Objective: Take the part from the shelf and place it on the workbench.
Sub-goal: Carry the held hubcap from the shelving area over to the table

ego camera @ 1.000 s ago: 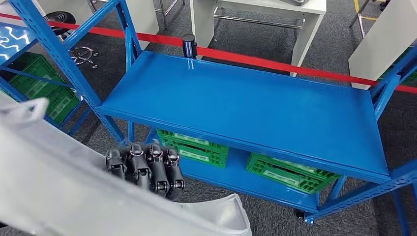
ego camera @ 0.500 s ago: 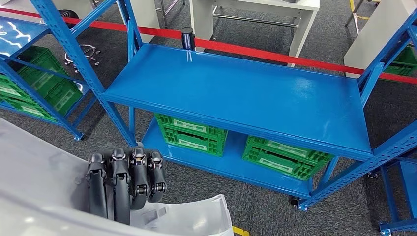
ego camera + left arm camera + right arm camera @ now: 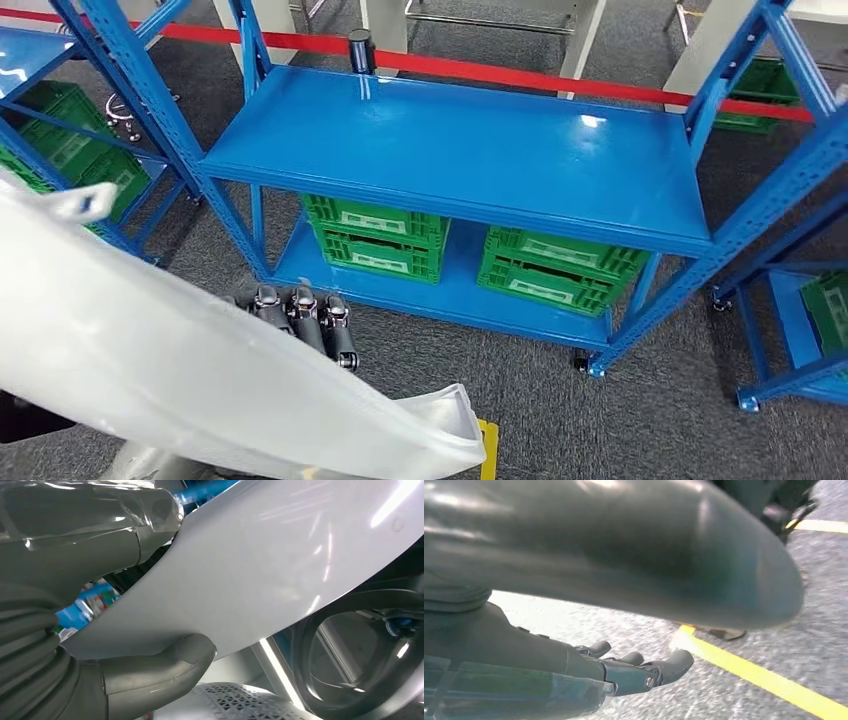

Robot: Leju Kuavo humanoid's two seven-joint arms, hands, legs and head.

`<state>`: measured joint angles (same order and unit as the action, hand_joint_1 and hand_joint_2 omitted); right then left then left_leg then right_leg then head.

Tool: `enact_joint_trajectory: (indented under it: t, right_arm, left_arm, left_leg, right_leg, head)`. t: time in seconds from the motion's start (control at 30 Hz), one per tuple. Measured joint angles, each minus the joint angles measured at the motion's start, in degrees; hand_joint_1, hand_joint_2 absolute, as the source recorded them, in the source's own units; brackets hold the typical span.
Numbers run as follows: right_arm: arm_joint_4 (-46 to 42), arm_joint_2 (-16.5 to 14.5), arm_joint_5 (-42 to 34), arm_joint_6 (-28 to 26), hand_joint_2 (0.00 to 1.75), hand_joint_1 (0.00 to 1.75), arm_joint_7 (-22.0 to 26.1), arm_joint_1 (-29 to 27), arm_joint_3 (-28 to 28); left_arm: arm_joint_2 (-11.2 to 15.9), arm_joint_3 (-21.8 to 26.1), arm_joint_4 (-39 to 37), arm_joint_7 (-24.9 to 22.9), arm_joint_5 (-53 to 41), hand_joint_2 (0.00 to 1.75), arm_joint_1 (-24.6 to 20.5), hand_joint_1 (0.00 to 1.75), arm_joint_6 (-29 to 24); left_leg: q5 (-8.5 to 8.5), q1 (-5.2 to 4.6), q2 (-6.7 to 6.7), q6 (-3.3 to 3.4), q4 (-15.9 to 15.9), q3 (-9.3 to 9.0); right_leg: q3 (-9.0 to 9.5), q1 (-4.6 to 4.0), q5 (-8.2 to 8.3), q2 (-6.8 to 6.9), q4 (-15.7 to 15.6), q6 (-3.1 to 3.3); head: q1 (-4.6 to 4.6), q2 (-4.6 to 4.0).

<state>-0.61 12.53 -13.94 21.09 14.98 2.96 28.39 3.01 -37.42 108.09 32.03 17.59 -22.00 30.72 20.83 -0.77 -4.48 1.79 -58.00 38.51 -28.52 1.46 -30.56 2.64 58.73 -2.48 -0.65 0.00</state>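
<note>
The part (image 3: 180,360) is a large white curved panel that slants across the lower left of the head view. My left hand (image 3: 300,318) grips it, with dark fingers hooked over its far edge. In the left wrist view the grey thumb (image 3: 170,665) presses against the underside of the white part (image 3: 280,565). A blue rack stands straight ahead, and its wide top shelf (image 3: 450,150) is bare. My right hand (image 3: 624,670) hangs over the grey floor with its fingers stretched out and nothing in them.
Two stacks of green crates (image 3: 375,235) (image 3: 560,270) sit on the rack's lower shelf. More blue racks stand at the left (image 3: 120,60) and right (image 3: 790,130). A red barrier tape (image 3: 500,72) runs behind. A yellow floor mark (image 3: 487,450) lies near the part's tip.
The whole picture has shifted: the camera has moved, so the blue rack now sits higher and more central. My left hand still holds the white part, which now lies higher in the picture.
</note>
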Motion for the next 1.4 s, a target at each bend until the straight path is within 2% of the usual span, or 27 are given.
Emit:
enact_joint_trajectory:
  t: [0.07, 0.1, 0.17, 0.23, 0.27, 0.3, 0.33, 0.4, 0.47, 0.53, 0.6, 0.63, 0.67, 0.73, 0.77, 0.8, 0.83, 0.9, 0.93, 1.0, 1.03, 1.1, 1.17, 1.27, 1.3, 1.33, 1.4]
  right_arm:
    - [0.0, 0.0, -0.2, 0.0, 0.00, 0.00, 0.1, -0.1, 0.0]
    - [0.0, -0.1, -0.4, 0.0, 0.00, 0.00, 0.1, -0.2, 0.0]
    - [0.0, -0.1, -0.9, -0.2, 0.00, 0.00, 0.2, -0.3, 0.0]
    - [0.0, -0.1, -1.3, -0.5, 0.00, 0.00, 0.2, -0.1, 0.0]
    - [0.0, -0.2, -1.4, -0.6, 0.00, 0.00, 0.1, 0.0, 0.0]
    - [-0.1, -0.2, -1.3, -0.8, 0.00, 0.00, -0.2, 0.0, 0.0]
    - [-0.1, -0.2, -1.2, -0.9, 0.00, 0.00, -0.6, 0.0, 0.1]
    - [-0.3, -0.1, -1.0, -1.1, 0.00, 0.00, -1.4, -0.2, 0.4]
    - [-0.7, -0.3, -1.0, -1.1, 0.00, 0.00, -1.9, -0.3, 0.8]
    - [-1.0, -0.3, -1.0, -1.2, 0.00, 0.00, -2.0, -0.3, 1.1]
    - [-1.1, -0.2, -1.0, -1.2, 0.00, 0.00, -2.1, -0.5, 1.3]
    - [-1.2, -0.2, -1.0, -1.2, 0.00, 0.00, -2.1, -0.5, 1.4]
    - [-1.3, -0.1, -1.0, -1.2, 0.00, 0.00, -2.2, -0.6, 1.4]
    - [-1.4, 0.1, -0.9, -1.3, 0.00, 0.00, -2.3, -0.5, 1.5]
    - [-1.4, 0.2, -0.9, -1.3, 0.00, 0.00, -2.4, -0.6, 1.5]
    - [-1.4, 0.2, -0.9, -1.3, 0.00, 0.00, -2.6, -0.6, 1.5]
    - [-1.5, 0.2, -1.0, -1.3, 0.00, 0.00, -2.8, -0.6, 1.5]
    - [-2.0, 0.2, -1.0, -1.5, 0.00, 0.00, -3.3, -0.6, 1.6]
    - [-2.4, 0.2, -1.0, -1.6, 0.00, 0.00, -3.8, -0.6, 1.6]
    - [-3.1, 0.1, -1.1, -2.0, 0.00, 0.00, -4.6, -0.7, 1.6]
    - [-3.5, 0.0, -1.2, -2.1, 0.00, 0.00, -4.9, -0.8, 1.6]
    - [-4.0, -0.2, -1.2, -2.1, 0.00, 0.00, -5.3, -1.2, 1.8]
    - [-4.4, -0.3, -1.1, -2.1, 0.00, 0.00, -5.6, -1.6, 1.9]
    - [-5.1, -0.4, -1.0, -2.1, 0.00, 0.00, -5.9, -1.8, 2.1]
    - [-5.3, -0.4, -1.0, -2.1, 0.00, 0.00, -5.9, -1.8, 2.2]
    - [-5.4, -0.5, -1.0, -2.1, 0.00, 0.00, -6.0, -1.8, 2.3]
    - [-5.6, -0.6, -1.0, -2.0, 0.00, 0.00, -6.0, -1.9, 2.4]
  left_arm:
    - [0.0, -0.3, -0.2, 0.0, 0.1, 1.75, -0.1, 1.75, 0.0]
    - [0.1, -0.4, -0.3, 0.0, 0.1, 1.75, -0.1, 1.75, -0.1]
    - [0.2, -0.7, -0.5, -0.1, 0.1, 1.75, -0.2, 1.75, -0.3]
    - [0.2, -1.0, -0.7, -0.1, 0.0, 1.75, -0.3, 1.75, -0.7]
    - [0.3, -1.2, -0.9, -0.1, -0.1, 1.75, -0.4, 1.75, -0.9]
    - [0.3, -1.3, -1.0, -0.1, -0.1, 1.75, -0.5, 1.75, -1.0]
    - [0.4, -1.5, -1.1, -0.2, -0.1, 1.75, -0.6, 1.75, -1.2]
    - [0.4, -1.8, -1.3, -0.3, -0.1, 1.75, -1.0, 1.75, -1.4]
    - [0.4, -2.1, -1.3, -0.5, -0.1, 1.75, -1.6, 1.75, -1.7]
    - [0.5, -2.3, -1.3, -0.5, -0.1, 1.75, -2.1, 1.75, -1.9]
    - [0.4, -2.5, -1.3, -0.6, -0.1, 1.75, -2.4, 1.75, -1.9]
    - [0.4, -2.6, -1.4, -0.6, -0.1, 1.75, -2.5, 1.75, -1.9]
    - [0.3, -2.7, -1.4, -0.6, 0.0, 1.75, -2.6, 1.75, -1.9]
    - [0.1, -2.8, -1.5, -0.6, 0.0, 1.75, -2.7, 1.75, -1.9]
    - [0.1, -2.9, -1.6, -0.6, -0.1, 1.75, -2.7, 1.75, -1.9]
    - [0.1, -3.0, -1.8, -0.6, -0.1, 1.75, -2.6, 1.75, -1.9]
    - [0.1, -3.1, -1.9, -0.6, -0.1, 1.75, -2.6, 1.75, -1.9]
    - [0.1, -3.3, -2.1, -0.6, -0.1, 1.75, -2.6, 1.75, -1.9]
    - [0.1, -3.4, -2.2, -0.6, -0.1, 1.75, -2.6, 1.75, -1.9]
    - [0.0, -3.5, -2.3, -0.6, 0.0, 1.75, -2.7, 1.75, -1.9]
    - [0.0, -3.6, -2.3, -0.6, 0.0, 1.75, -2.7, 1.75, -1.9]
    - [0.1, -3.8, -2.6, -0.6, 0.0, 1.75, -2.6, 1.75, -1.9]
    - [0.3, -4.0, -2.9, -0.7, 0.0, 1.75, -2.6, 1.75, -2.0]
    - [0.4, -4.1, -3.1, -0.7, -0.1, 1.75, -2.5, 1.75, -2.0]
    - [0.5, -4.2, -3.2, -0.8, -0.2, 1.75, -2.5, 1.75, -2.0]
    - [0.5, -4.3, -3.4, -0.8, -0.2, 1.75, -2.5, 1.75, -2.0]
    - [0.5, -4.4, -3.5, -0.8, -0.2, 1.75, -2.6, 1.75, -2.0]
  left_leg:
    - [-0.61, 0.12, -0.78, -0.52, -0.3, 0.33]
    - [-0.06, 0.34, -0.38, -0.87, -0.6, 0.49]
    - [4.35, 0.78, 1.79, -1.73, -3.6, 1.32]
    - [10.62, 0.97, 3.64, -2.21, -10.3, 2.52]
    - [12.27, 0.97, 3.88, -2.24, -13.7, 2.81]
    - [12.60, 0.97, 3.95, -2.16, -15.8, 2.53]
    - [11.73, 0.94, 4.01, -1.93, -16.2, 1.39]
    - [9.28, 0.68, 4.49, -0.78, -10.7, -3.92]
    - [9.63, 0.16, 5.21, 0.68, -2.3, -10.10]
    - [10.34, -0.50, 5.50, 1.36, 1.6, -12.33]
    - [8.49, -0.75, 5.19, 1.76, 3.0, -11.75]
    - [7.30, -0.65, 4.98, 2.11, 3.9, -11.36]
    - [6.02, -0.45, 4.76, 2.34, 4.7, -10.76]
    - [4.00, -0.26, 4.50, 2.42, 5.2, -9.11]
    - [3.15, -0.23, 4.33, 2.26, 5.1, -8.04]
    - [2.35, -0.20, 4.14, 2.09, 5.0, -6.90]
    - [1.57, -0.12, 3.94, 1.88, 4.7, -5.66]
    - [0.35, 0.15, 3.65, 1.26, 3.5, -3.03]
    - [-0.05, 0.21, 3.55, 0.90, 2.6, -1.68]
    - [-0.73, 0.21, 3.36, 0.19, 0.9, 0.20]
    - [-1.18, 0.23, 3.27, -0.10, 0.6, 0.68]
    - [-1.84, 0.52, 3.29, -0.68, 0.5, 1.09]
    - [1.29, 0.86, 3.62, -1.37, -1.6, 1.81]
    - [10.11, 1.10, 3.91, -2.21, -11.7, 3.46]
    - [11.22, 1.12, 3.92, -2.24, -14.8, 3.51]
    - [11.00, 1.11, 3.95, -2.11, -16.3, 2.81]
    - [8.62, 0.92, 4.13, -1.23, -13.0, -1.46]
  right_leg:
    - [-0.30, -0.11, -0.27, -0.63, -0.9, 1.23]
    - [-0.77, -0.02, 0.22, -0.99, -0.9, 1.76]
    - [-1.91, 0.19, 1.56, -1.52, -0.9, 2.74]
    - [-3.47, 0.09, 3.16, -2.24, -0.8, 3.16]
    - [-4.34, 0.00, 3.94, -2.61, -0.8, 3.20]
    - [-5.28, -0.11, 4.71, -2.96, -0.7, 3.19]
    - [-6.17, -0.25, 5.42, -3.26, -0.7, 3.15]
    - [-7.64, -0.47, 6.76, -3.74, -0.7, 3.05]
    - [-8.45, -0.42, 7.97, -4.10, -0.8, 2.64]
    - [-8.62, 0.08, 9.16, -4.29, -1.3, 1.81]
    - [-8.84, 0.20, 10.06, -4.36, -1.9, 1.16]
    - [-9.29, 0.04, 9.28, -4.21, -1.5, 1.27]
    - [-9.93, -0.14, 7.47, -3.99, -0.3, 1.58]
    - [-11.51, -0.11, 1.97, -3.55, 5.6, 2.25]
    - [-12.08, -0.02, 0.17, -3.47, 9.3, 2.05]
    - [-12.23, 0.12, -0.34, -3.41, 12.3, 1.46]
    - [-11.72, 0.29, 0.42, -3.34, 14.1, 0.56]
    - [-7.76, 0.82, 3.09, -3.12, 11.8, -1.19]
    - [-4.41, 0.92, 2.87, -2.97, 7.8, -1.56]
    - [0.53, 0.76, 0.17, -2.76, 0.3, -0.65]
    - [1.42, 0.47, -1.03, -2.75, -1.5, 0.09]
    - [0.65, 0.42, -0.65, -2.67, -1.7, 1.37]
    - [-0.32, 0.54, 0.59, -2.50, -1.6, 2.32]
    - [-2.45, 0.37, 2.74, -2.44, -1.5, 2.81]
    - [-3.33, 0.26, 3.42, -2.46, -1.4, 2.81]
    - [-4.19, 0.13, 4.05, -2.48, -1.3, 2.78]
    - [-5.65, -0.21, 5.23, -2.55, -1.3, 2.69]
  head:
    - [-0.01, -0.01]
    - [-0.02, -0.01]
    - [-0.03, -0.01]
    - [-0.04, -0.01]
    - [-0.05, 0.00]
    - [-0.07, 0.00]
    - [-0.07, 0.00]
    - [-0.06, 0.00]
    - [0.00, 0.00]
    - [-0.11, 0.00]
    - [-0.27, 0.00]
    - [-0.25, -0.01]
    - [-0.16, -0.01]
    - [-0.01, -0.01]
    - [0.01, -0.01]
    - [0.03, -0.01]
    - [0.04, 0.00]
    - [0.06, 0.00]
    - [0.11, 0.00]
    - [0.07, 0.00]
    - [0.04, 0.00]
    - [-0.02, 0.00]
    - [-0.13, 0.00]
    - [-0.30, 0.00]
    - [-0.30, 0.00]
    - [-0.31, 0.00]
    - [-0.30, 0.00]
